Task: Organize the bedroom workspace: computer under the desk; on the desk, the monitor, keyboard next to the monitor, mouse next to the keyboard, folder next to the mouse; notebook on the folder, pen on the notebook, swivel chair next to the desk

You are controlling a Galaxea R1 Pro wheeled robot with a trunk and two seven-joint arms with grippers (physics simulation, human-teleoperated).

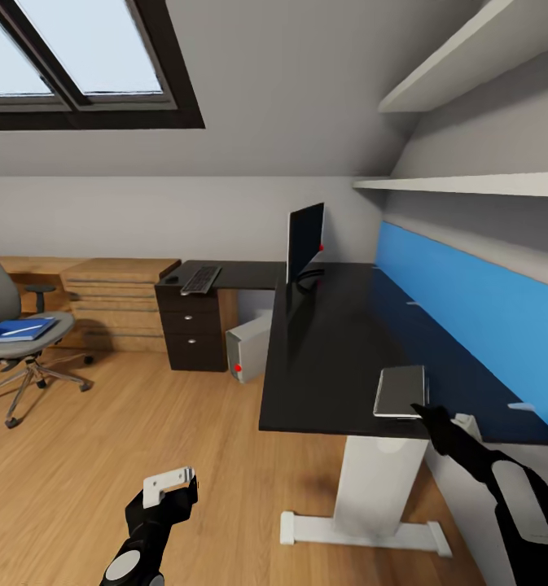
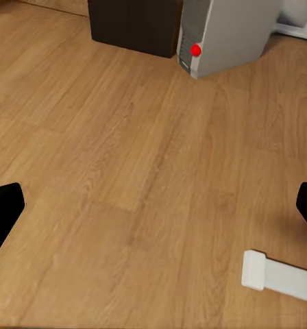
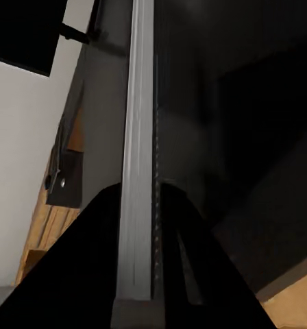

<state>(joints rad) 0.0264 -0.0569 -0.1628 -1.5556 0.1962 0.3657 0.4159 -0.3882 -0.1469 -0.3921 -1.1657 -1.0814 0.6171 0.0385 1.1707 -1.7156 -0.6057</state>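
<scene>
The dark grey notebook (image 1: 400, 391) is held just above the black desk (image 1: 339, 342) near its front edge. My right gripper (image 1: 425, 410) is shut on its near corner; in the right wrist view the notebook's thin edge (image 3: 141, 103) runs between the dark fingers (image 3: 92, 260). The monitor (image 1: 305, 240) stands at the desk's corner, with the keyboard (image 1: 200, 279) and mouse (image 1: 172, 279) on the left wing. Under the desk stands the computer (image 1: 249, 346) (image 2: 225, 34). The swivel chair (image 1: 13, 325) at far left carries the blue folder (image 1: 15, 329) with a thin white pen (image 1: 28, 330) on it. My left gripper (image 1: 169, 486) hangs open over the floor.
A light wooden drawer chest (image 1: 115, 301) stands against the back wall beside the black drawers (image 1: 194, 325) (image 2: 133, 24). The desk's white pedestal leg (image 1: 375, 480) and foot (image 2: 280, 275) are just ahead. A blue wall panel (image 1: 469, 301) and shelves (image 1: 469, 183) run along the right.
</scene>
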